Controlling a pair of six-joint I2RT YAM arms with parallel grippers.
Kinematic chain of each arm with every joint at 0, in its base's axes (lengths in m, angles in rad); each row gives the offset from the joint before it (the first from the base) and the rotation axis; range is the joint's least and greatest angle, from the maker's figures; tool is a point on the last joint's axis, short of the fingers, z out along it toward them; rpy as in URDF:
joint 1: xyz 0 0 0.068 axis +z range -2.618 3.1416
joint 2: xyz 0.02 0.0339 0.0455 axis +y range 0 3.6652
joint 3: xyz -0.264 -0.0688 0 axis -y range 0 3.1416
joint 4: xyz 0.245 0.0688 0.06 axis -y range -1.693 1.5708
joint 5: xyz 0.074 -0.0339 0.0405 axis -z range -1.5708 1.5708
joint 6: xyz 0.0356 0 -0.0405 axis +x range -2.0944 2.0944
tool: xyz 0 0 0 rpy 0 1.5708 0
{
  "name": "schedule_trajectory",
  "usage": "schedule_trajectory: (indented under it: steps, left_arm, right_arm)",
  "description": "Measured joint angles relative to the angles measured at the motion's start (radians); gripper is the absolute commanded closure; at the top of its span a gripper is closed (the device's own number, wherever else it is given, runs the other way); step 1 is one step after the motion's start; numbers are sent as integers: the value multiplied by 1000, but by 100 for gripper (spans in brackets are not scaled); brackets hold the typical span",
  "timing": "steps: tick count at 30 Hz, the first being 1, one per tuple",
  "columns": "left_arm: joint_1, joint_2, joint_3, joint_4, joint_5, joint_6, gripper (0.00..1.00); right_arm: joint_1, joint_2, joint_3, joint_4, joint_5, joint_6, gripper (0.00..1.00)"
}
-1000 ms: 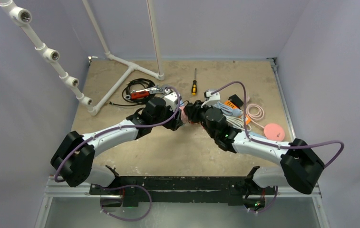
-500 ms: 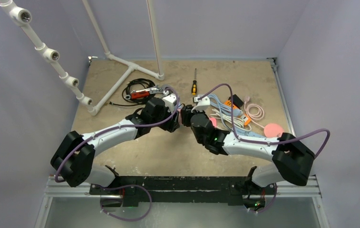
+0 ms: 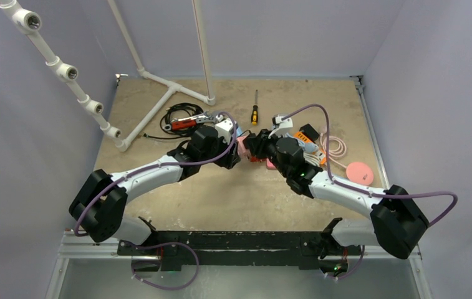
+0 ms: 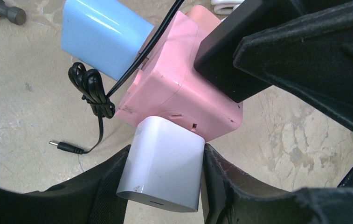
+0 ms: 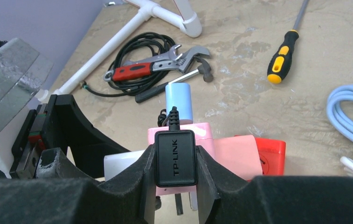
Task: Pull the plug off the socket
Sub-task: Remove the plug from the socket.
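While our L fingers (image 4: 103, 186) clamp white adapter (image 4: 162, 163) to steady pink socket (image 4: 174, 70), R fingers (image 5: 125, 189) grip blk plug (image 5: 175, 158)

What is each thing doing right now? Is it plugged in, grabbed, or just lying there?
Socket: pink, plugs on several sides.
White charger: against the socket, looks plugged in, grabbed.
Black adapter: at the socket, grabbed.
Blue plug: plugged in, not grabbed.
Left pincer: shut on white charger.
Right pincer: shut on black adapter.
Screwdriver: lying flat, untouched.
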Motion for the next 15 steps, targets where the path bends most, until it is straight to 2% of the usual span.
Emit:
schedule_trajectory:
  steps: [3, 8, 12, 15]
  left_arm:
    - [0, 2, 0, 0, 0, -1, 100]
    - [0, 2, 0, -25, 4, -1, 100]
    - [5, 2, 0, -43, 2, -1, 100]
    - [13, 2, -1, -56, -2, -1, 100]
  right_arm:
    - [39, 0, 0, -7, 80, -16, 100]
    - [186, 13, 18, -30, 325, -77, 100]
    - [249, 66, 56, -44, 462, -105, 100]
    - [270, 89, 70, -47, 500, -108, 100]
